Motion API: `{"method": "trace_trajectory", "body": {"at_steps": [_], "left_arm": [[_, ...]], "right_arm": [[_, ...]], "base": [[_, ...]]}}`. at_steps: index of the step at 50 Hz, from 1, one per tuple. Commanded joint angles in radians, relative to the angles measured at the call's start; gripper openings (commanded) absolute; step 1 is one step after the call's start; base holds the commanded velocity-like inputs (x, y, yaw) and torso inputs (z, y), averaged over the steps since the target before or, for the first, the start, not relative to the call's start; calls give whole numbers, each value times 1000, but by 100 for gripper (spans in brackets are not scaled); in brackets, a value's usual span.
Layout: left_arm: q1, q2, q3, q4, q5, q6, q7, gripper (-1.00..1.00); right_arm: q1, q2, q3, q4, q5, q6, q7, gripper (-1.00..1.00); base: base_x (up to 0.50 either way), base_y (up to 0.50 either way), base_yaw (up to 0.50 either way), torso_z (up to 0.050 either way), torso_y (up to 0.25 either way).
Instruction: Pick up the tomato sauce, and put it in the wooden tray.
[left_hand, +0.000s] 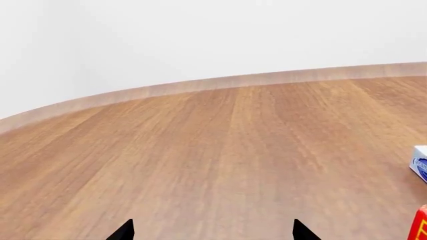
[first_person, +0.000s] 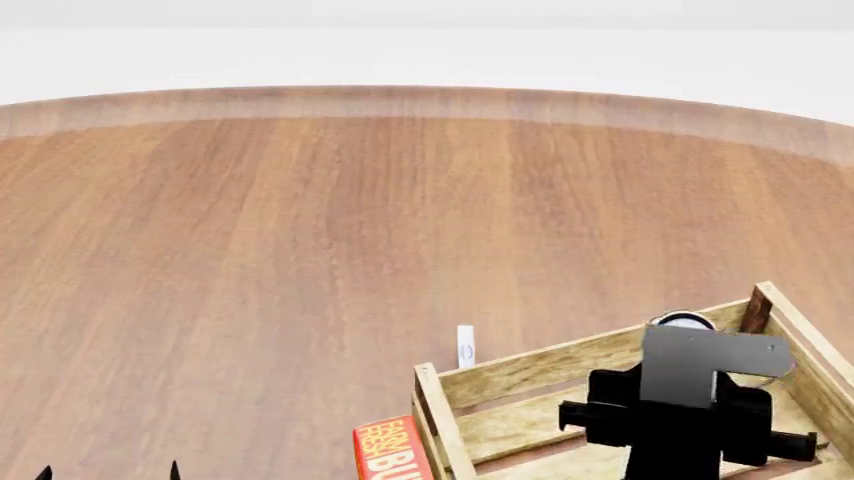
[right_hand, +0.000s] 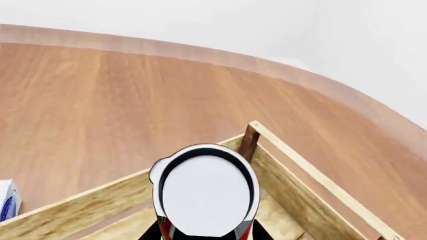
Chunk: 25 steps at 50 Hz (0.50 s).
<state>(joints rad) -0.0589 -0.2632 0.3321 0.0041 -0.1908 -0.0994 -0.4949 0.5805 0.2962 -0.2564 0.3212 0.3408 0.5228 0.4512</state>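
Note:
The tomato sauce can (right_hand: 203, 192) shows its plain white top and a strip of red label. My right gripper (right_hand: 205, 231) is shut on it, black fingers on both sides. It hangs over the far corner of the wooden tray (right_hand: 303, 195), a pale slatted crate with a dark corner post. In the head view the right gripper (first_person: 683, 405) is above the wooden tray (first_person: 534, 372) at the lower right, and the can's top (first_person: 683, 321) peeks out behind it. My left gripper (left_hand: 212, 231) is open and empty over bare floor; its tips show at the lower left of the head view (first_person: 110, 472).
A red box with yellow letters (first_person: 387, 452) lies against the tray's left side and also shows in the left wrist view (left_hand: 419, 225). A small white and blue carton (first_person: 466, 347) stands just beyond the tray; it also shows in the left wrist view (left_hand: 419, 162). Wooden floor stretches to a curved wall.

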Motion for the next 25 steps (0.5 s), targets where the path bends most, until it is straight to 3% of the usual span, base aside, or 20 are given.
{"method": "trace_trajectory", "body": {"at_steps": [1, 12, 25], "left_arm": [[6, 8, -11, -4, -20, 43, 57, 100], [5, 5, -6, -3, -19, 42, 51, 100], [2, 3, -1, -11, -20, 47, 48, 100]], "right_arm": [[167, -68, 0, 356, -71, -136, -98, -100], [378, -140, -2, 979, -109, -440, -175, -100], [360, -142, 82, 987, -173, -408, -186, -100]], "base": [[0, 0, 0, 0, 0], [0, 0, 0, 0, 0], [0, 0, 0, 0, 1]]}}
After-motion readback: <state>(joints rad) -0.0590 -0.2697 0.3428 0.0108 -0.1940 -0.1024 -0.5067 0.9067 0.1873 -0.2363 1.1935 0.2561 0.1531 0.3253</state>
